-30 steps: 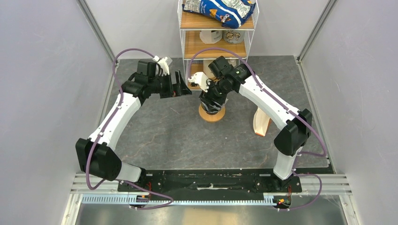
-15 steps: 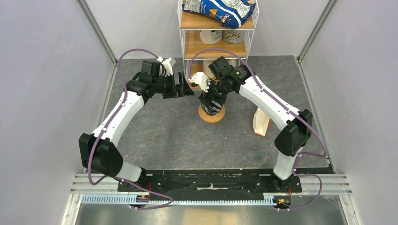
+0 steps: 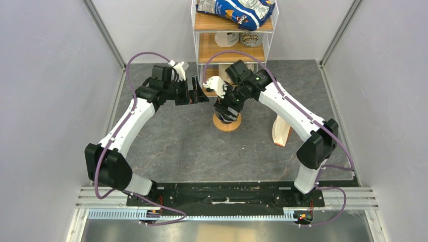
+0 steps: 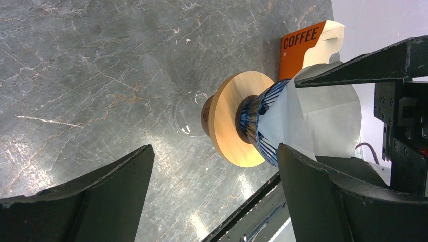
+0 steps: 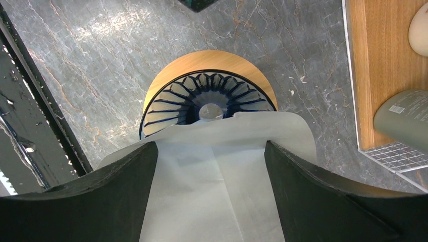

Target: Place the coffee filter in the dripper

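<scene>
The dark blue ribbed dripper [image 5: 202,96] sits on a flat wooden ring [image 5: 166,80] over a clear glass beaker [image 4: 189,113]. The white paper coffee filter [image 5: 217,171] stands partly inside the dripper, its upper part sticking out above the rim; it also shows in the left wrist view [image 4: 323,116]. My right gripper [image 5: 209,151] hangs right above the dripper with its jaws wide apart either side of the filter. My left gripper [image 4: 214,151] is open and empty, level with the dripper [image 4: 265,121] on its left side, a short way off.
An orange box marked COFFEE [image 4: 300,43] stands to the right of the dripper. An upright white-and-tan filter bundle [image 3: 281,132] stands to the right. A wire-and-wood shelf [image 3: 233,30] with a blue bag, cups and a bottle is at the back.
My left arm has barely moved. My right gripper has stayed over the dripper, shifting only slightly.
</scene>
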Motion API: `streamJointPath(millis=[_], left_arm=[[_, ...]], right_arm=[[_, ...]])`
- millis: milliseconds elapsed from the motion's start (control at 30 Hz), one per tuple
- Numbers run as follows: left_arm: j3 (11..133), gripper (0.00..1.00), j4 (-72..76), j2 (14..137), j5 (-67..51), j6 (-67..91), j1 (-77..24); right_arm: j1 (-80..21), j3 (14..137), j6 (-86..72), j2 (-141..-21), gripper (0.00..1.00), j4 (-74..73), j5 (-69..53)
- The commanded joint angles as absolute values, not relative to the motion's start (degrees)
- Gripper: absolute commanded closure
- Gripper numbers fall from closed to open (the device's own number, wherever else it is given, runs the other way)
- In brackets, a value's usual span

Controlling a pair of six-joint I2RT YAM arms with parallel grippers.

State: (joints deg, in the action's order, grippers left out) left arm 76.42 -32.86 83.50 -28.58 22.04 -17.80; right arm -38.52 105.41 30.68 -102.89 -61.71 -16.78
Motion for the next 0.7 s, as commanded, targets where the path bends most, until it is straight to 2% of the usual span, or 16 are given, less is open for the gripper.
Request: streamJointPath(millis=[0, 333, 667], left_arm=[[76.29, 0.01, -31.37, 82.14, -28.12, 22.96, -17.84], [76.47, 0.01, -31.38, 82.14, -28.33, 22.67, -17.85], [76.21, 0.01, -31.38, 81.81, -28.26, 22.24, -17.83]], right_arm=[[-38.92, 105.33, 30.80, -101.96, 0.12, -61.17, -16.37], [-38.94, 107.06, 30.59, -101.87, 0.12, -62.22, -15.86], [-38.93, 107.83, 29.93, -102.64, 0.20, -61.45, -16.88]])
